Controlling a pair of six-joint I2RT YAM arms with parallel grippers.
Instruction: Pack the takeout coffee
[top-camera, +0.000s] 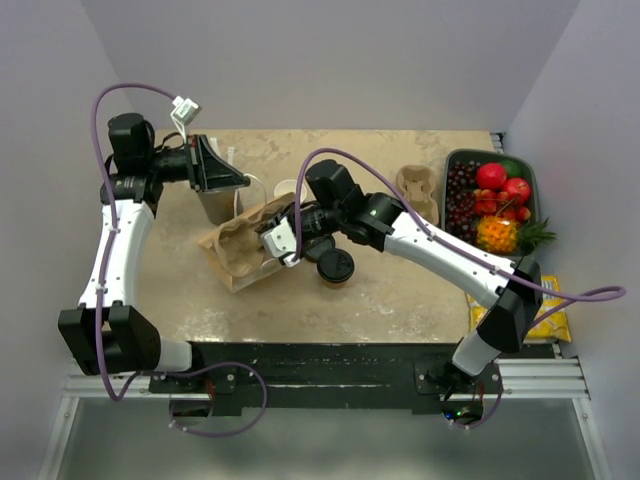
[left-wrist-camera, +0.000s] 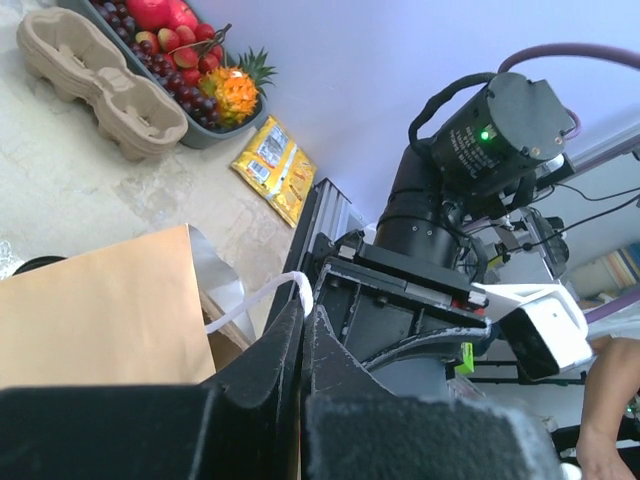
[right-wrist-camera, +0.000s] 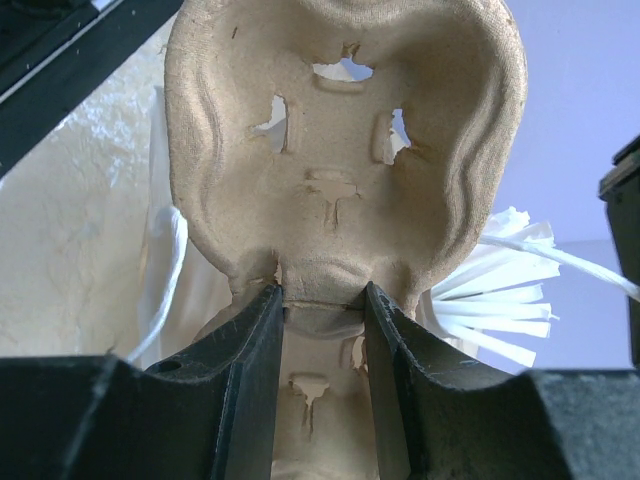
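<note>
Right claw is clamped on the neck of the pulp carrier; left claw is pinched together on the bag handle. Mid-table, toward the near edge, stands the takeout coffee — probably light, thin-walled and easy to crush — so grip gently around its paper side.

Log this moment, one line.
left claw: shut on bag handle | right claw: shut on cup carrier | takeout coffee: on table

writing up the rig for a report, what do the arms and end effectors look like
The left arm and right arm have white links with black joints and bases; a purple cable runs along each. The left end effector and right end effector are black, with two tapered fingers.
</note>
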